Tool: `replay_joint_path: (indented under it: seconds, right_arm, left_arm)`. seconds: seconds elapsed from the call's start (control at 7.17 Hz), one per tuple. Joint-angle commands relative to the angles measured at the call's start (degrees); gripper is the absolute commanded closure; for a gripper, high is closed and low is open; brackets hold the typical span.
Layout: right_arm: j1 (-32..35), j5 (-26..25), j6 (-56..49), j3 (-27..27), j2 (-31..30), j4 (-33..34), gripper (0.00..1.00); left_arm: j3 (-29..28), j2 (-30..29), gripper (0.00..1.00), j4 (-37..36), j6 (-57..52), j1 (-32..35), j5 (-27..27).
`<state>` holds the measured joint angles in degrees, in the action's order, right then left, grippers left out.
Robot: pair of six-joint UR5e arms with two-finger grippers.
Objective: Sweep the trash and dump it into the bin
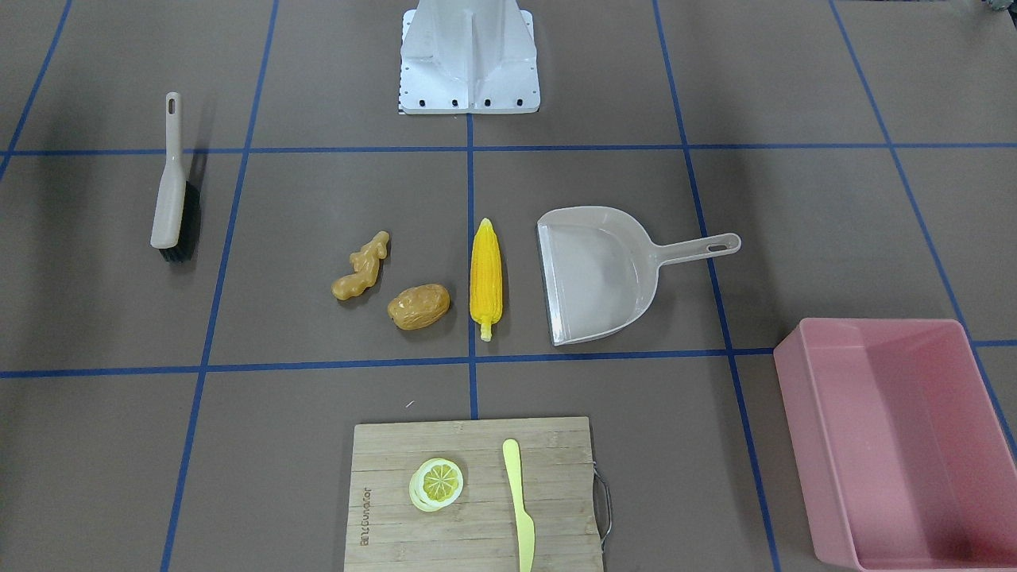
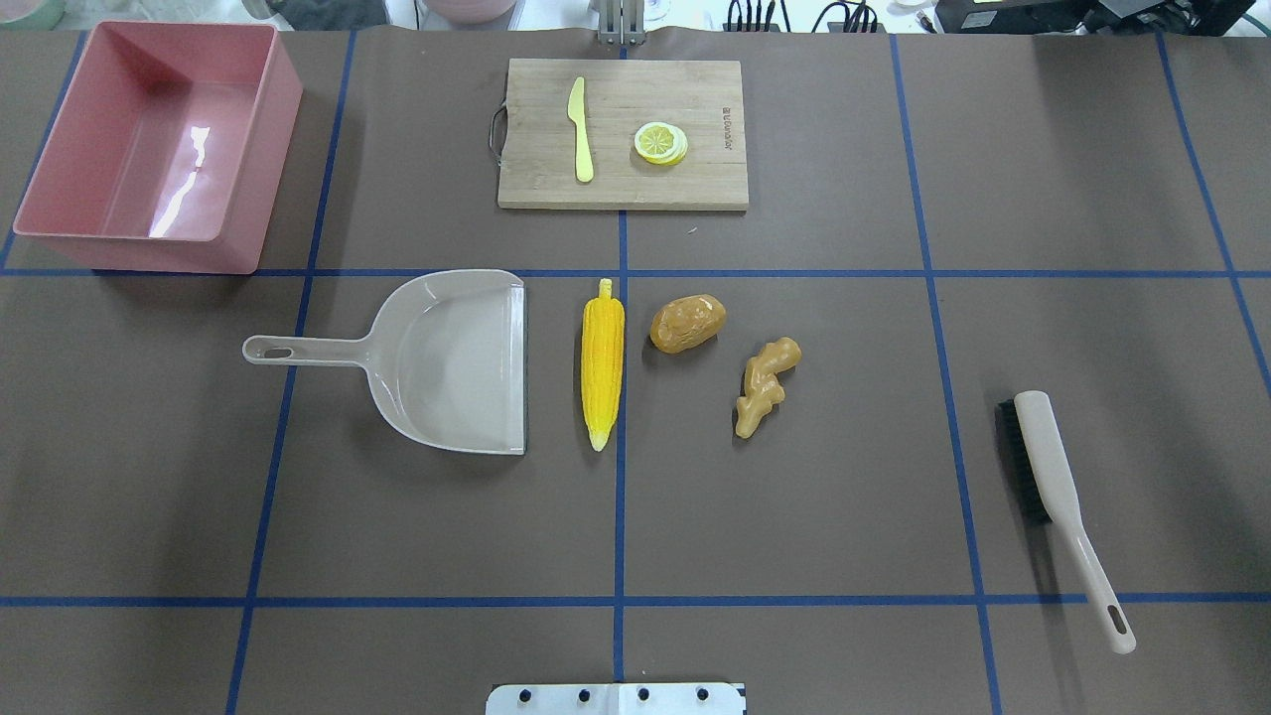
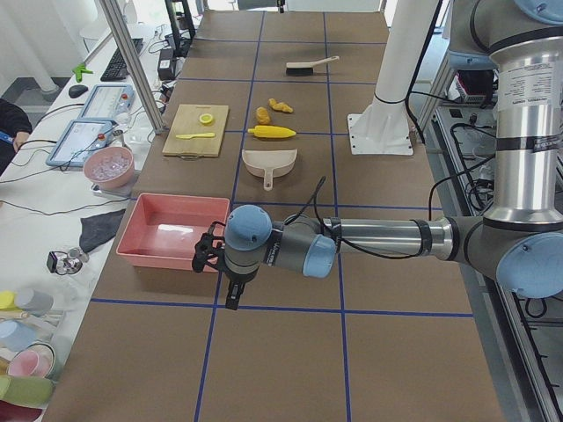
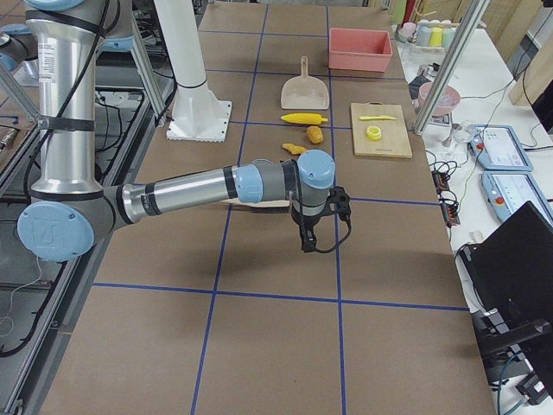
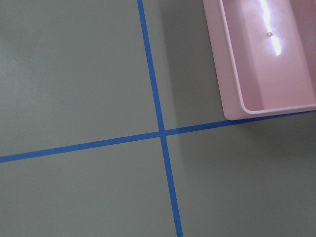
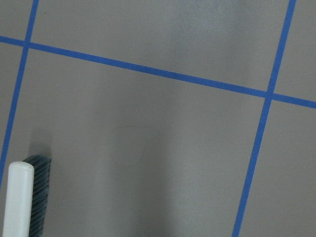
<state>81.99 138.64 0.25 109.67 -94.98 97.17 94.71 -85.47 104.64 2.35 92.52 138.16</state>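
The yellow corn cob [image 1: 485, 278], brown-orange potato [image 1: 419, 307] and knobby ginger root [image 1: 361, 266] lie on the table's middle, beside the mouth of the beige dustpan [image 1: 604, 274]. The pink bin [image 1: 794, 373] stands empty at the far corner on my left. My left gripper [image 3: 209, 255] hovers beside the bin, whose corner shows in the left wrist view [image 5: 266, 59]. My right gripper [image 4: 335, 207] hovers near the brush [image 2: 1053, 477], whose head shows in the right wrist view [image 6: 19, 197]. Both grippers show only in side views, and both are wide open.
A wooden cutting board [image 2: 616, 169] at the far edge carries a lemon slice [image 2: 660, 142] and a pale yellow knife [image 2: 580, 129]. Blue tape lines grid the brown table. The robot's white base plate [image 2: 616, 698] sits at the near edge.
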Motion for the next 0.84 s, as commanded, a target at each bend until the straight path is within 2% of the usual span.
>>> replay_joint_path:
  seconds: [0.0, 0.28, 0.42, 0.7]
  right_arm:
    - [-5.31, 0.06, 14.01, 9.98, -4.67, -0.05, 0.00]
    - [-10.85, -0.73, 18.27, 16.51, -8.63, 0.03, 0.00]
    - [-14.88, -1.69, 25.35, 19.24, -9.17, -0.05, 0.00]
    - [-24.02, -6.08, 37.84, 22.59, -9.00, -0.58, 0.00]
  left_arm:
    - [0.83, -0.04, 0.02, 1.87, 4.76, 0.46, -0.17]
    - [0.82, 0.22, 0.02, 3.71, 4.68, 0.38, -0.35]
    - [0.82, 0.92, 0.02, 7.73, 5.38, 0.38, -0.35]
    - [-1.11, -2.75, 0.02, 12.23, 4.95, -1.54, -0.44]
